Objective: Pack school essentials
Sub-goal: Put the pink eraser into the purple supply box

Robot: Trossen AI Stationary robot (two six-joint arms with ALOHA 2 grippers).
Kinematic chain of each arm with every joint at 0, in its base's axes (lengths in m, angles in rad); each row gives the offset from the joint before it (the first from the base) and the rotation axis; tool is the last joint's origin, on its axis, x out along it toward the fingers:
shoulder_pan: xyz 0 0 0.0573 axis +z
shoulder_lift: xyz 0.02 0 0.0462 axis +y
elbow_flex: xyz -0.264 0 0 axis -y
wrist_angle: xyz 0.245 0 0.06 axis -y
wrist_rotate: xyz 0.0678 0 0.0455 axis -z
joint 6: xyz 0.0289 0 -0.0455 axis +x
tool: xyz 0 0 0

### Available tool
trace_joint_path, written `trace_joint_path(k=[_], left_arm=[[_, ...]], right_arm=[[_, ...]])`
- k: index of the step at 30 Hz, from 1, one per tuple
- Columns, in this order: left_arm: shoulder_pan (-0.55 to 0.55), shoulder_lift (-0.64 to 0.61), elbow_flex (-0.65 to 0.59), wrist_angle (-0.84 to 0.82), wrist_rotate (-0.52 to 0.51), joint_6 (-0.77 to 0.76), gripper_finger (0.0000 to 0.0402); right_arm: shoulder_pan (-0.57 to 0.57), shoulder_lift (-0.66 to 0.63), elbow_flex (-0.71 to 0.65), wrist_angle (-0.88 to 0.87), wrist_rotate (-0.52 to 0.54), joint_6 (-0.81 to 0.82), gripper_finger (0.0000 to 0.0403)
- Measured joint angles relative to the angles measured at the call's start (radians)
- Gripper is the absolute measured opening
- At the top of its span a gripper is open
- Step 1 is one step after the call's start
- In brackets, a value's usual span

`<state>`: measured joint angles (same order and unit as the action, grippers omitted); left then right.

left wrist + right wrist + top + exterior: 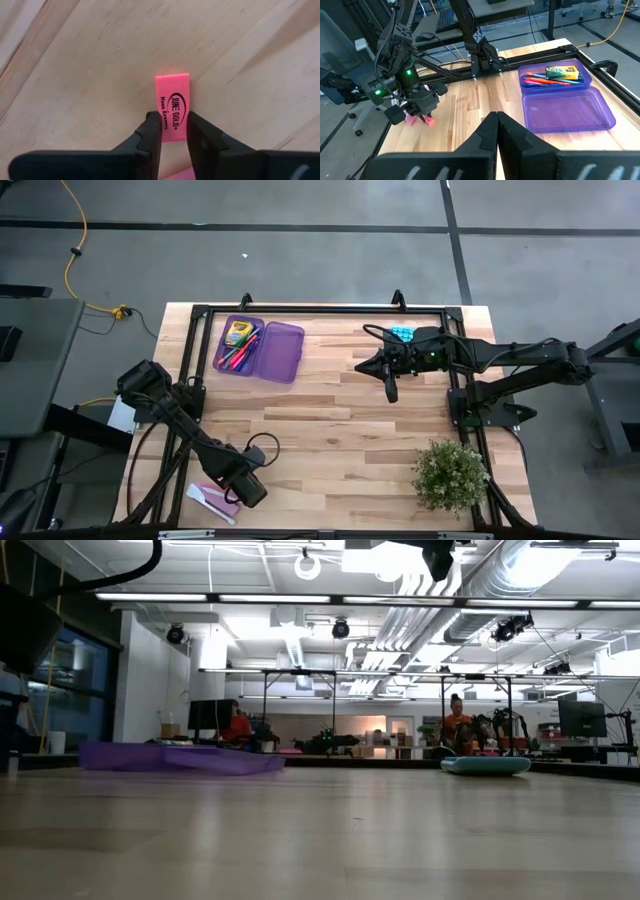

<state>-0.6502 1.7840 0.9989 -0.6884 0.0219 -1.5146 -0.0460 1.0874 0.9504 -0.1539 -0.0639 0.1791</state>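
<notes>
Beyond my tabletop (330, 430) of pale wood planks, I see a grey floor (300, 250) crossed by dark lines, with a yellow cable (72, 240) lying on it. Across the room, ceiling light strips (400, 600), exposed ducts (500, 570) and desks with monitors (583, 720).

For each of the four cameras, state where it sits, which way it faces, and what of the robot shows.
High: overhead, straight down; both arms, purple case, plant.
Low: table height, level across the table into the room; parts of both grippers show.
Left wrist: on the left arm, facing down; left gripper straddling the pink eraser.
Right wrist: on the right arm, facing across; shut right gripper.
Shared: right wrist and high both show the case.
</notes>
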Motion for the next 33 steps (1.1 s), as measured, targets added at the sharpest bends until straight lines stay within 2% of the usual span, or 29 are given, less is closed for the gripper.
trace_joint_path(k=[4,10,15,19,24,28,33], left_arm=[[0.01,0.0,0.0,0.0,0.02,0.016,0.0071],[0.042,-0.052,-0.004,-0.011,0.036,0.157,0.007],[0.088,-0.159,-0.003,-0.016,-0.051,0.281,0.007],[0.144,-0.284,-0.003,-0.015,-0.16,0.399,0.0071],[0.247,-0.469,-0.002,0.038,-0.291,0.61,0.0071],[0.353,-0.613,-0.002,0.14,-0.361,0.837,0.0072],[0.501,-0.755,-0.002,0.295,-0.383,1.155,0.0072]], right_arm=[[0.0,0.0,0.0,0.0,0.0,0.0,0.0],[0.0,0.0,0.0,-0.003,0.0,-0.003,0.0],[0.0,0.0,0.0,-0.017,0.0,-0.004,0.0],[0.0,0.0,0.0,-0.027,0.0,-0.001,0.0],[0.0,0.0,0.0,-0.029,0.0,-0.001,0.0],[0.0,0.0,0.0,-0.024,0.0,-0.004,0.0],[0.0,0.0,0.0,0.049,-0.02,-0.022,0.0]])
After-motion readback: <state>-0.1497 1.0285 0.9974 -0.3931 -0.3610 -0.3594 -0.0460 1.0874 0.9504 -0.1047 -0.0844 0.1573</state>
